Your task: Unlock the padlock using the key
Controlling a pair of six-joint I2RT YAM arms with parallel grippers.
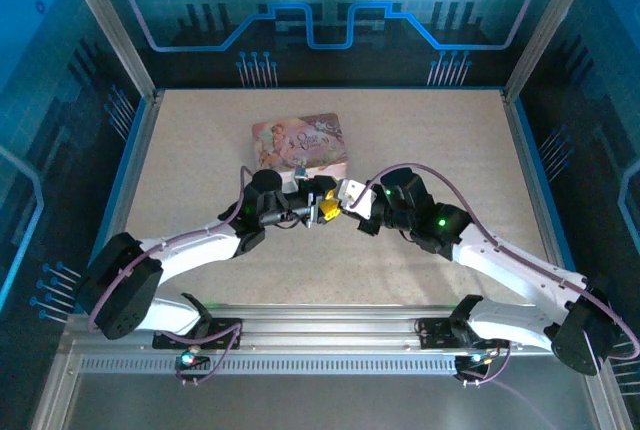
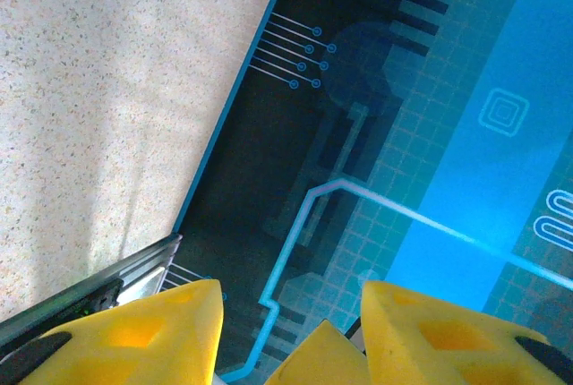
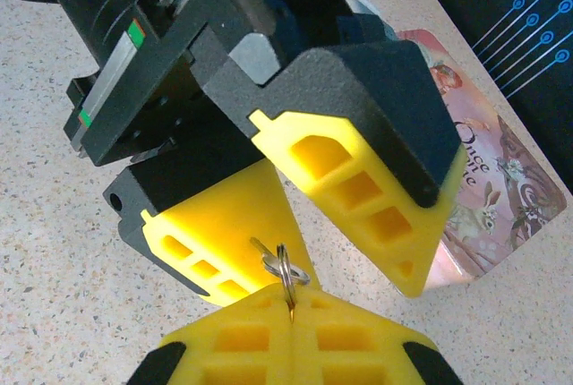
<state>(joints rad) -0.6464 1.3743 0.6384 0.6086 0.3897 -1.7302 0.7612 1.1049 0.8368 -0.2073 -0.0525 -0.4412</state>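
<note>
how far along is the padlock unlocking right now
Done: the key is off the table, pinched in the shut right gripper with its ring poking out. In hand: the open left gripper has its fingers either side of the right fingertips, likely a handover or regrip, beside the pink tin. Left: I can't make out the padlock, and nothing shows the key inserted or turned, so the unlocking itself is still to do.

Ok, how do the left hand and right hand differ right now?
The right hand is shut, pinching the key, whose ring pokes out; the left hand is open, nothing visibly held. The right hand's tip sits between the left hand's fingers, not the reverse. Both have yellow fingers and meet near the pink tin.
</note>
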